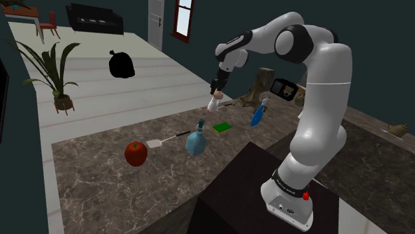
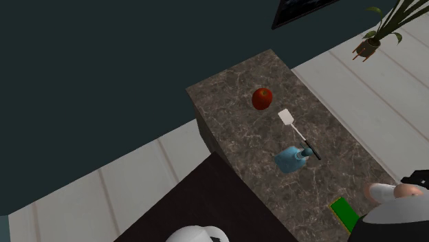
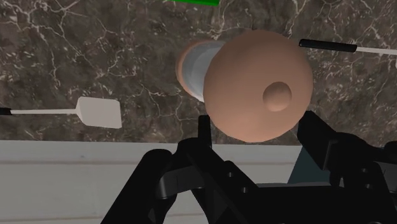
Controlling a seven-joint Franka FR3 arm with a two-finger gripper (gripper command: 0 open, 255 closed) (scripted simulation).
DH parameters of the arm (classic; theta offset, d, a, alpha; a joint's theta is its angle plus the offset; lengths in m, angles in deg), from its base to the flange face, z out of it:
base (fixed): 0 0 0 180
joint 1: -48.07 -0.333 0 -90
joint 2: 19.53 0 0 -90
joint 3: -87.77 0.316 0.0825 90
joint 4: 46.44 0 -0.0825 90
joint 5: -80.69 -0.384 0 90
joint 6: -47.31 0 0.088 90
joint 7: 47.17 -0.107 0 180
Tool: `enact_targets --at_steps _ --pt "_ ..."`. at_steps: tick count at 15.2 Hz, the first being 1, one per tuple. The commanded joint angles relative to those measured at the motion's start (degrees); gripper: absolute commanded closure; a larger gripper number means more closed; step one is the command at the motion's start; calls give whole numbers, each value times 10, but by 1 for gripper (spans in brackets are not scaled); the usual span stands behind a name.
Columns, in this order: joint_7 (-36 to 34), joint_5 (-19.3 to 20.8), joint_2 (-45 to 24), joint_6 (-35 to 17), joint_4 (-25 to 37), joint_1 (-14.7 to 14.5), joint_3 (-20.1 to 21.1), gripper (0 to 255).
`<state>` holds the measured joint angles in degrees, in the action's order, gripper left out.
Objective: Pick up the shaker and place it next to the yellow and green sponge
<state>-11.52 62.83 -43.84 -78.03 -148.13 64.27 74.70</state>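
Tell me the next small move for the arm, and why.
Probably carry the shaker a short way toward the green sponge and lower it onto the counter beside it. The fingers clasp the shaker, which seems to hang above the counter near the sponge, so only the placing looks left.

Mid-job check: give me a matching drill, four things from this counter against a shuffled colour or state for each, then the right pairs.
Things:
1. shaker
2. apple
3. sponge
4. spatula

Colour or state:
A. red, resting on the counter
B. clasped in the pincer
C. green on top, lying flat
D. white blade, dark handle

Pairs: 1-B, 2-A, 3-C, 4-D
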Motion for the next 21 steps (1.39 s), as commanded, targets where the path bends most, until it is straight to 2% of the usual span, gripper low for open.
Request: enact_targets --at_steps 1,14,21 --pt "5 -4 -7 -14 -8 1 2 255" --pt "33 -33 -70 -89 -23 10 17 255" --pt "33 -33 -70 -89 -23 10 17 255"
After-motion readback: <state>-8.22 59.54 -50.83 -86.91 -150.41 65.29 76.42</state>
